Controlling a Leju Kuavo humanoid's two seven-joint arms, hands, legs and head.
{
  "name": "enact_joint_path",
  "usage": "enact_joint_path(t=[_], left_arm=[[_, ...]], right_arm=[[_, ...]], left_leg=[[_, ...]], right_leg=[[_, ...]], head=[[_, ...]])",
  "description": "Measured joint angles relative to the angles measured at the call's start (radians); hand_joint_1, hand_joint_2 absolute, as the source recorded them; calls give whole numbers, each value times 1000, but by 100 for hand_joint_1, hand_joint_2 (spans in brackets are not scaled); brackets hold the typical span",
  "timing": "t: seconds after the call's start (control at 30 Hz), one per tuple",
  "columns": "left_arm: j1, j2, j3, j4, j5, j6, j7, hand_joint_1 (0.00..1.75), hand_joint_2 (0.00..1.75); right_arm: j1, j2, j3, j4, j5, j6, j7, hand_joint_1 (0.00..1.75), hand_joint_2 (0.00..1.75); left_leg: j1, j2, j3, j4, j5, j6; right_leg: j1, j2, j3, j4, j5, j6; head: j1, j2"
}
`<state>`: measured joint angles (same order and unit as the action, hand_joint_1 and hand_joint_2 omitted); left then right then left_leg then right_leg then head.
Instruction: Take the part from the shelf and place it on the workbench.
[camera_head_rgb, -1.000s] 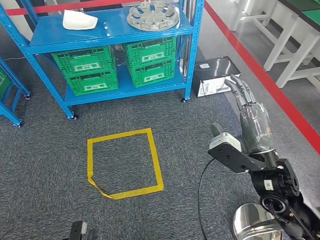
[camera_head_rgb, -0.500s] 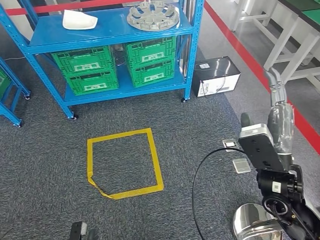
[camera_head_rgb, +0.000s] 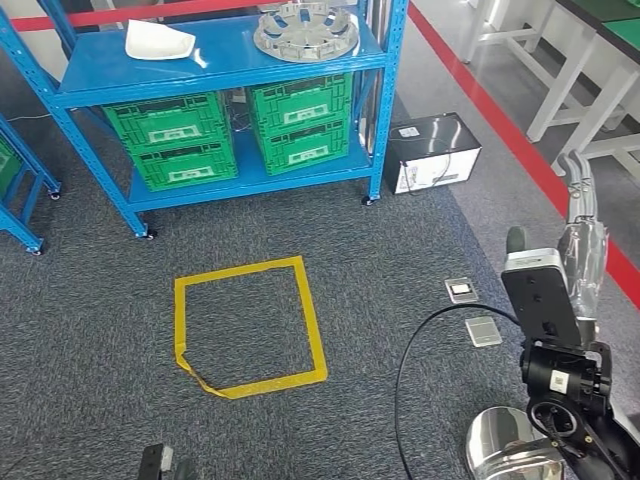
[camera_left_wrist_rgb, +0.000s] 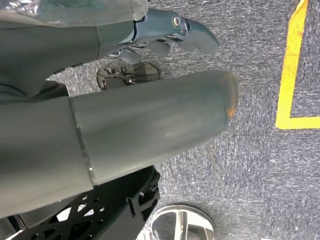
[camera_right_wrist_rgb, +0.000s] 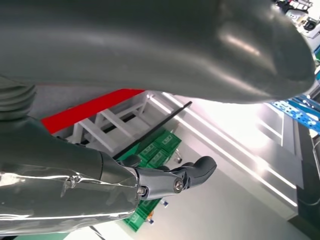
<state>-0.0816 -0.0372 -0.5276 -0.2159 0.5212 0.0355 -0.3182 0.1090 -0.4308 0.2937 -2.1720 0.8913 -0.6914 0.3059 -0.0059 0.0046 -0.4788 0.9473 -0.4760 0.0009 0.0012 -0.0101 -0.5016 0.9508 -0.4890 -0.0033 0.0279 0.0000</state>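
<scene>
R hand (camera_head_rgb: 583, 245) is raised at the right side of the head view, fingers straight and apart, pointing up, nothing in it; the R wrist view shows the same: thumb (camera_right_wrist_rgb: 211, 45) and fingers (camera_right_wrist_rgb: 177, 180) extended with a gap between, empty. Just below the hand sits the wrist camera block (camera_head_rgb: 540, 295), w/ a black cable (camera_head_rgb: 411, 350) looping over the carpet (camera_head_rgb: 98, 330).

L hand (camera_left_wrist_rgb: 124, 115) hangs low over the carpet; L wrist view shows thumb and dark fingers (camera_left_wrist_rgb: 177, 30) stretched out, apart, holding nothing.

On the carpet near the R arm: two small floor plates (camera_head_rgb: 472, 310). Further out, a yellow tape square (camera_head_rgb: 245, 325) marked on the carpet, mid-frame.

Beyond it stands the blue shelf (camera_head_rgb: 226, 75). The part (camera_head_rgb: 306, 30), a round grey metal disc w/ cut-outs, lies flat on the shelf's top level at its right end, close to the front right post. A white tray (camera_head_rgb: 158, 40) sits toward the left end of the same level, well apart from the part. Lower level carries green crates (camera_head_rgb: 234, 135), two stacks side by side. A black box (camera_head_rgb: 432, 152) sits on the floor just beside the shelf's right post. White-legged workbench (camera_head_rgb: 589, 60) stands past the red floor line (camera_head_rgb: 521, 150), top right.
</scene>
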Motion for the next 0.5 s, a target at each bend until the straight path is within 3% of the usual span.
enact_joint_path(t=[0.13,0.23,0.3,0.4,0.43,0.47,0.5], left_arm=[[0,5,-6,0,2,-1,1,0,0],[0,5,-14,0,2,-1,1,0,0],[-1,4,-18,0,3,-1,2,0,0],[-1,4,-25,0,5,-1,3,0,0],[-1,4,-28,0,6,-1,3,0,0],[-1,4,-30,0,7,-1,3,0,0],[0,3,-32,0,9,-1,4,0,0]], right_arm=[[2,7,-6,8,-7,-1,-3,0,0],[2,10,-10,12,-11,-2,-5,0,0],[1,11,-15,15,-14,-3,-7,0,0],[2,14,-21,22,-19,-4,-9,0,0],[2,15,-21,25,-21,-4,-9,0,0],[3,16,-21,27,-22,-4,-10,0,0],[2,16,-22,29,-22,-4,-10,0,0]], left_leg=[[-4,0,-3,0,-1,9],[-1,0,1,-17,7,22],[5,0,9,-31,13,28],[8,0,8,-34,15,30],[10,0,9,-33,13,28],[14,-1,11,-32,10,24],[19,-2,15,-29,6,17]], right_leg=[[-4,-1,2,-1,4,7],[-6,0,4,16,14,19],[-8,4,-29,74,-16,26],[-18,7,-128,248,-95,41],[-23,7,-148,278,-99,48],[-29,7,-151,270,-82,56],[-35,7,-135,223,-45,66]], head=[[0,0],[0,0],[6,0],[20,0],[23,0],[24,0],[26,0]])
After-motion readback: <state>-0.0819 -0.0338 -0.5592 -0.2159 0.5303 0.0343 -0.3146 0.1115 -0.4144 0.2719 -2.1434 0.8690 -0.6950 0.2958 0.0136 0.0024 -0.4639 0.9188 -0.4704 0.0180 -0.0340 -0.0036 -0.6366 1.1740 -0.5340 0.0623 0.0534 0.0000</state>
